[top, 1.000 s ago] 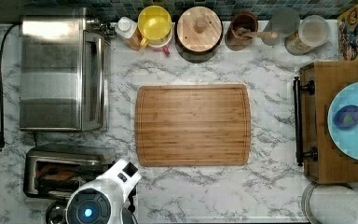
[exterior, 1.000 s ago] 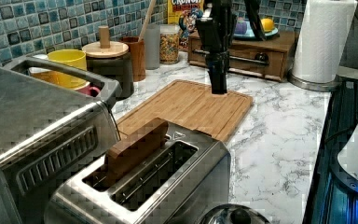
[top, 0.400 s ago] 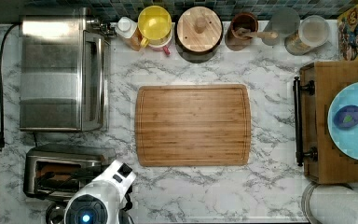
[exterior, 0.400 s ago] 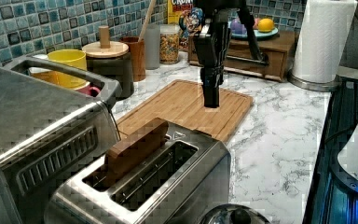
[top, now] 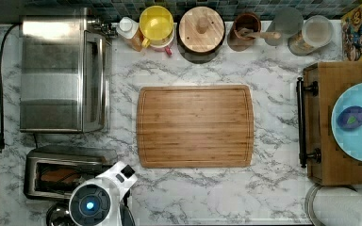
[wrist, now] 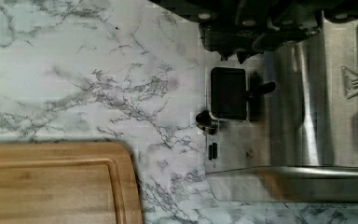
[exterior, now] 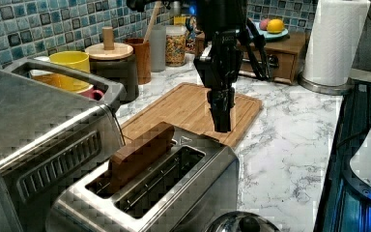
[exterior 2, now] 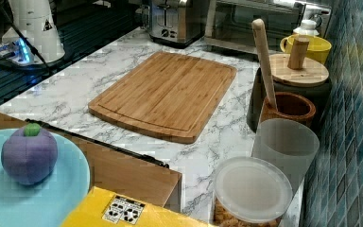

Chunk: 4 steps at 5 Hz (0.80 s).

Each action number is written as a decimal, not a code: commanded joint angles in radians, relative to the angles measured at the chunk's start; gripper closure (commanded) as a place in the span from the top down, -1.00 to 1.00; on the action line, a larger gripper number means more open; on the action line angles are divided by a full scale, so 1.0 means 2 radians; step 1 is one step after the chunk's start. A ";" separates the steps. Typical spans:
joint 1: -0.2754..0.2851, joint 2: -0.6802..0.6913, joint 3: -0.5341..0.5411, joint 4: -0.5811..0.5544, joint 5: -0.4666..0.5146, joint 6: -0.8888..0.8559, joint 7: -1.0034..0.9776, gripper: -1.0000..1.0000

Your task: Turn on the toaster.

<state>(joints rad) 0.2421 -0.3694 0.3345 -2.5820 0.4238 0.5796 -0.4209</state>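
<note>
While I watched the left view, the toaster [exterior: 145, 193] sat at the near left of the marble surface [exterior: 290, 140], bread [exterior: 140, 152] in one slot. My tool [exterior: 221, 126] hung above its lever end, fingers together. Behind it lay the cutting board [exterior: 188, 108].

In the top view, the toaster [top: 68, 172] sits at the bench's [top: 273, 197] lower left corner, the toaster oven [top: 61, 75] behind it, the cutting board [top: 195, 126] mid-bench, and jars [top: 201, 30] along the back edge.
</note>
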 commanded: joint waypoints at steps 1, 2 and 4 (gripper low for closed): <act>-0.015 0.014 0.013 0.026 0.003 0.020 0.045 -1.00; -0.021 0.033 0.016 0.032 0.001 0.036 0.052 -1.00; -0.032 0.080 0.014 0.047 -0.015 0.054 0.076 -1.00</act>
<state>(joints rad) 0.2174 -0.2454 0.3591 -2.5801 0.4202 0.6709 -0.3550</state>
